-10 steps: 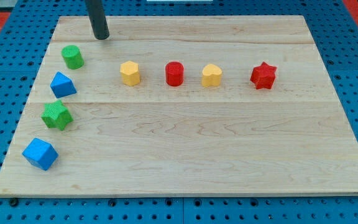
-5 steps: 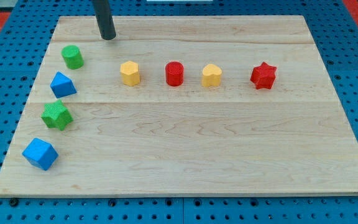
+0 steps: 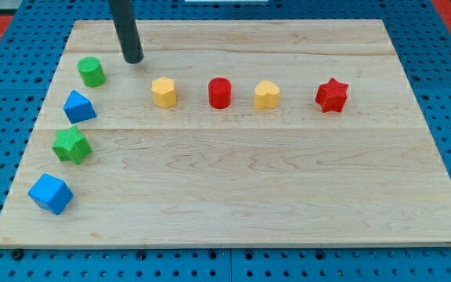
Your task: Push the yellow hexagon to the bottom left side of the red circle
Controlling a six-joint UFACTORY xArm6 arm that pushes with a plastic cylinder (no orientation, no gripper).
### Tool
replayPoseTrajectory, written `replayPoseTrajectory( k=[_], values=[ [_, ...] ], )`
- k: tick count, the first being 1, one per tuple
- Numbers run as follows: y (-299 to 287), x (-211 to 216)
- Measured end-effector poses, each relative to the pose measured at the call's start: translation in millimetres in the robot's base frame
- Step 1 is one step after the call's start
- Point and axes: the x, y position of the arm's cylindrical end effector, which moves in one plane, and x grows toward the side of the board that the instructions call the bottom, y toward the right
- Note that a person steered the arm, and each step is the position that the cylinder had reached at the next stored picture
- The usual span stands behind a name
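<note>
The yellow hexagon [image 3: 164, 92] stands on the wooden board [image 3: 233, 196], in a row with the red circle [image 3: 220, 92] to its right. The two are apart. My tip [image 3: 133, 59] rests on the board up and to the left of the yellow hexagon, clear of it, and to the right of the green circle [image 3: 92, 71].
A yellow heart [image 3: 267, 94] and a red star [image 3: 332, 95] continue the row to the right. Down the board's left side lie a blue triangular block [image 3: 78, 106], a green star [image 3: 71, 145] and a blue cube-like block [image 3: 50, 193].
My tip moved right, then down toward the view's bottom, ending closer to the yellow hexagon. No block has moved.
</note>
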Motion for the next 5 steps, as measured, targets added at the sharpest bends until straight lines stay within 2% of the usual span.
replayPoseTrajectory(
  k=[1,3,5],
  values=[
    [37,28],
    [0,116],
    [16,156]
  ],
)
